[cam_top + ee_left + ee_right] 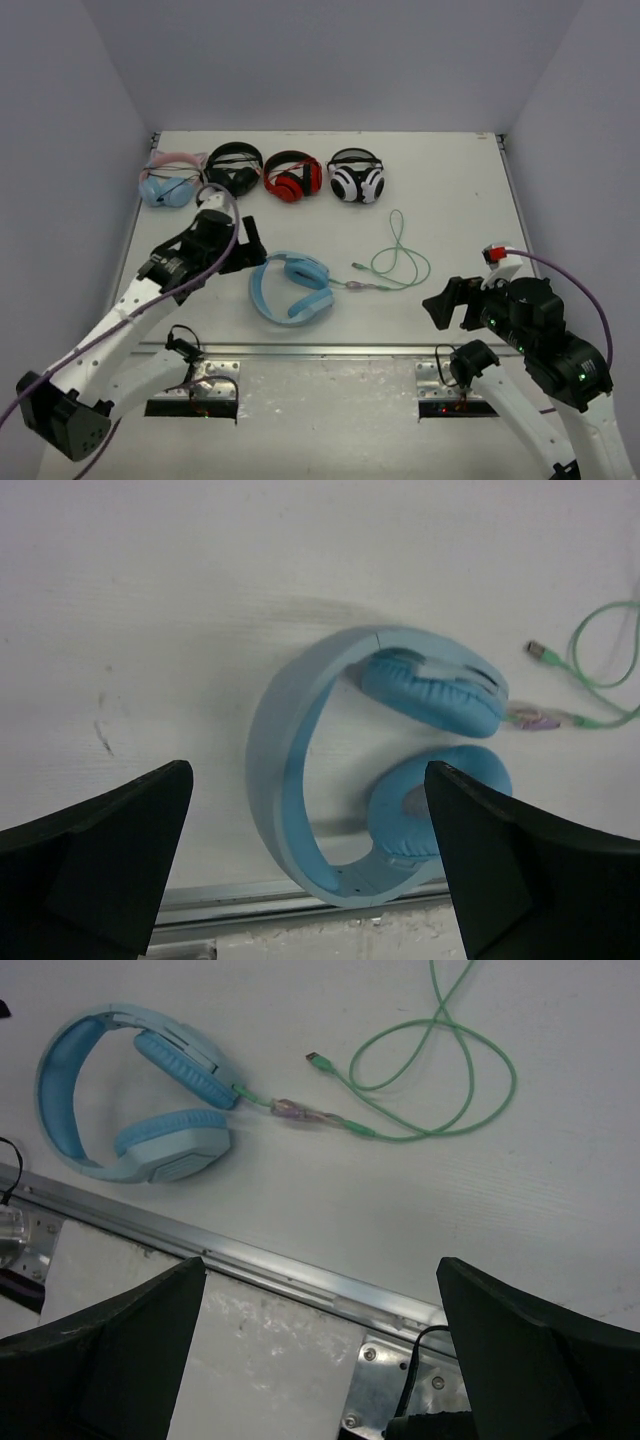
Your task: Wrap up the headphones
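Quick status from my side. I count five headsets on the table (450, 200) in total. The one I care about, the headphones (290, 288), is the sky-blue pair. It lies flat near the front edge, between my two arms and closer to my left one, with both ear cups folded in toward each other.

Its one mint-green cable (420, 1138) runs out of one ear cup and off to the right. It sits on the table in a couple of loose loops, with the free plug end lying bare next to them. None of it is wound round the headband.

The other four sit in a single row along the far edge. From left to right they are a pale blue pair with pink cat ears (170, 180), a black pair (234, 167), a red pair (292, 176) and a white-and-black pair (356, 177).

I've got two end effectors. My left end effector (308, 767) hangs over the blue pair with its jaws spread wide, gripping nothing. My right end effector (320, 1260) is also spread wide and empty, near the front edge and well apart from the headphones.
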Tool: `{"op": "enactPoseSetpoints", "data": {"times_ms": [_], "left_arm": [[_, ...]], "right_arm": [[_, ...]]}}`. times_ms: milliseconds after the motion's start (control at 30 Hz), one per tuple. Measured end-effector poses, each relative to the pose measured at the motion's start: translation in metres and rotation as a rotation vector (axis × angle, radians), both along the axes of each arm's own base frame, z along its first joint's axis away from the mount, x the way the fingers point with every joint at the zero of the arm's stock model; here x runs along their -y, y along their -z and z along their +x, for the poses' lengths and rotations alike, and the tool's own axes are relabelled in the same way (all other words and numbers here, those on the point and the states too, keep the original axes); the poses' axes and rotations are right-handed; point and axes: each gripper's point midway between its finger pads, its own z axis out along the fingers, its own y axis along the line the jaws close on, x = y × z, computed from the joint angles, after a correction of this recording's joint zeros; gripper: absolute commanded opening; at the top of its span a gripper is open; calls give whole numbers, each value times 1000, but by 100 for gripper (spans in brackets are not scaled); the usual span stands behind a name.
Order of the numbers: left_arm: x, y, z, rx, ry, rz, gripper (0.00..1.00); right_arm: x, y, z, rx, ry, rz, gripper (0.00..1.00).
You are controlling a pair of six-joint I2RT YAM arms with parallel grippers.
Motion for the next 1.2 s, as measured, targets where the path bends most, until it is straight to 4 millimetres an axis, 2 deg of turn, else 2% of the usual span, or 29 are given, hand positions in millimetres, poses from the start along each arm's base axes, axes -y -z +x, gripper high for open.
{"op": "enactPoseSetpoints", "data": {"times_ms": [67, 167, 267, 300, 333, 433, 500, 567, 600, 633, 667, 767, 833, 900, 1067, 1167, 1200], "left_arm": [[25, 17, -10, -58, 49, 60, 100], [44, 41, -26, -120, 56, 137, 100], [39, 67, -31, -162, -1, 210, 96], [35, 75, -31, -175, -25, 237, 91], [31, 84, -32, -190, -45, 262, 79], [20, 103, -38, -227, -87, 326, 70], [19, 109, -42, -233, -92, 340, 68], [19, 113, -44, -229, -98, 340, 45], [19, 114, -43, -226, -106, 336, 21], [18, 115, -43, -224, -111, 335, 8], [18, 115, -43, -222, -109, 339, 0], [16, 113, -47, -216, -91, 377, 0], [23, 102, -51, -199, -62, 386, 0], [31, 80, -54, -167, -32, 392, 0], [50, 7, -55, -50, -9, 255, 0], [51, -33, -54, 10, -4, 173, 0], [50, -46, -54, 28, -1, 150, 0]], "right_arm": [[-4, 1, 1, -2, -8, 17, 99], [-8, -2, 1, 3, -21, 37, 99], [-8, -3, 1, 7, -23, 40, 99], [-8, -3, 0, 9, -23, 42, 99], [-7, -3, -1, 13, -23, 43, 99], [-5, -2, -6, 17, -24, 44, 99], [-3, -1, -9, 19, -24, 43, 99], [-2, 0, -12, 19, -24, 40, 99], [-1, 0, -13, 21, -24, 42, 99], [-2, 0, -13, 25, -26, 46, 99], [-3, 0, -13, 28, -32, 51, 99], [-9, 10, -14, 9, -54, 71, 99], [-15, 19, -13, -17, -71, 86, 99], [-26, 25, -11, -29, -108, 117, 99], [-59, 32, -1, -32, -233, 204, 99], [-72, 31, 12, -38, -279, 214, 99], [-80, 29, 22, -27, -307, 206, 99]]}}
